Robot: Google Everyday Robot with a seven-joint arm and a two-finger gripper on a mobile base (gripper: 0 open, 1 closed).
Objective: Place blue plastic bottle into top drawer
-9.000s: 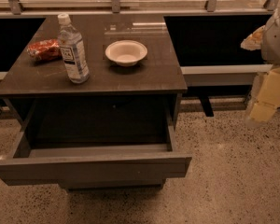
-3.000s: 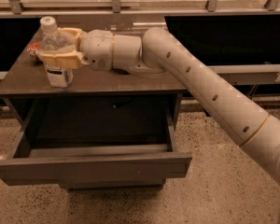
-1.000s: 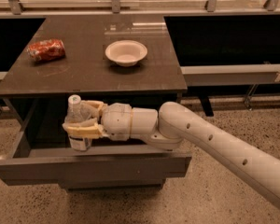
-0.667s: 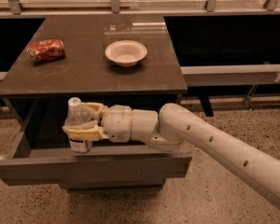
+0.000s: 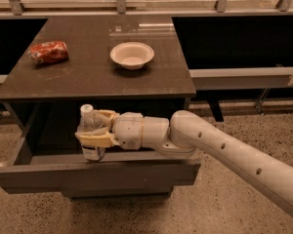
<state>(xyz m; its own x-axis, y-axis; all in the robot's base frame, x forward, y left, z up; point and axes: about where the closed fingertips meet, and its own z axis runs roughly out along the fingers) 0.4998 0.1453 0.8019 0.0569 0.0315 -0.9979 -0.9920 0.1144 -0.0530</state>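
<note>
The blue plastic bottle [image 5: 90, 133], clear with a white cap and a white label, stands upright inside the open top drawer [image 5: 95, 175], left of its middle. My gripper [image 5: 98, 128] reaches in from the right over the drawer's front panel. Its tan fingers [image 5: 96, 139] are closed around the bottle's body. The bottle's base shows just above the drawer's front panel, but I cannot tell whether it rests on the drawer floor.
On the dark table top [image 5: 97, 72] above the drawer lie a red drink can [image 5: 48, 51] at the left and a white bowl [image 5: 132, 55] near the middle. My white arm [image 5: 234, 160] crosses the right front of the drawer. The floor is speckled stone.
The bottle was lifted off the table top and brought down into the open drawer. Over the last second the gripper and bottle have moved a little to the right.
</note>
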